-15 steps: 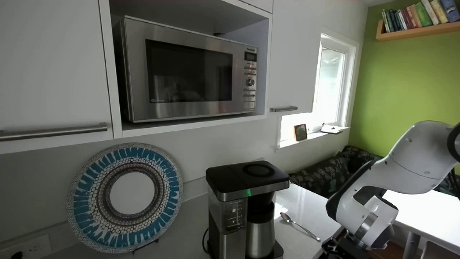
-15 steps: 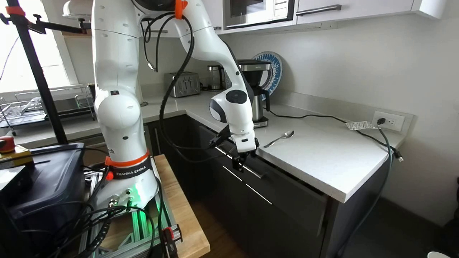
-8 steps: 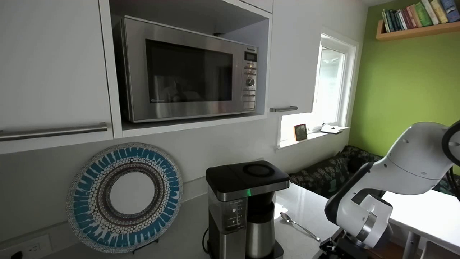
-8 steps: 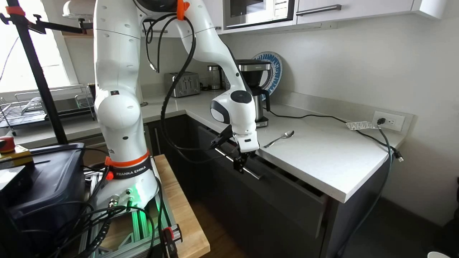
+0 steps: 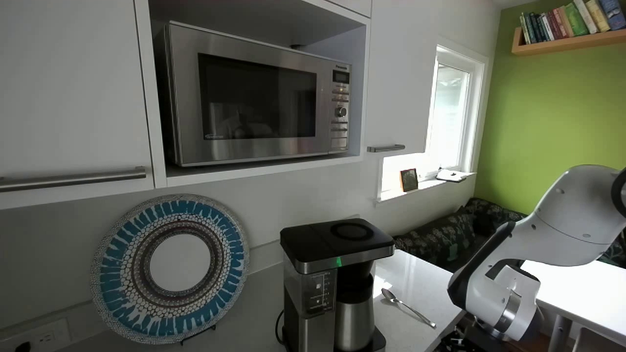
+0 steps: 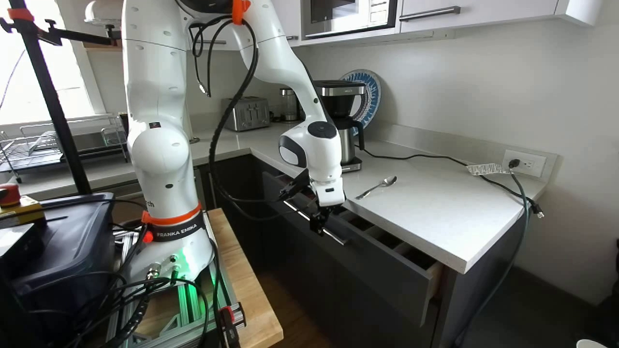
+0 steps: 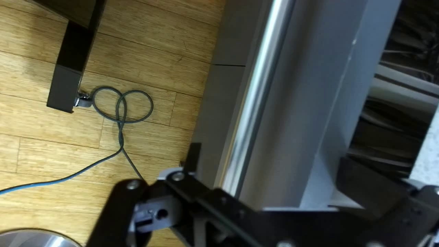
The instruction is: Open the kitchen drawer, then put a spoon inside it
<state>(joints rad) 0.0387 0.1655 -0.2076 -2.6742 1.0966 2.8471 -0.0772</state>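
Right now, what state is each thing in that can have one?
Gripper: open
Drawer: partly open
Spoon: lying on the counter, ungripped
Coffee maker: carafe in place; on or off, cannot tell
Microwave: shut
Wall cabinets flanking the microwave: shut
Plug: in the outlet

A glossy white arm (image 6: 157, 99) with a black gripper (image 7: 269, 157).
Rounded links (image 6: 162, 155) carry small dark plugs (image 6: 169, 185) and a round black cap (image 6: 322, 129); orange bands (image 6: 171, 221) wrap the base (image 6: 157, 256) and an upper link (image 6: 276, 55); a black collar (image 6: 178, 232) reads FRANKA EMIKA in white; a thick black cable (image 6: 236, 98) loops alongside; silvery screws (image 7: 178, 176) stud the gripper's linkage (image 7: 226, 213).
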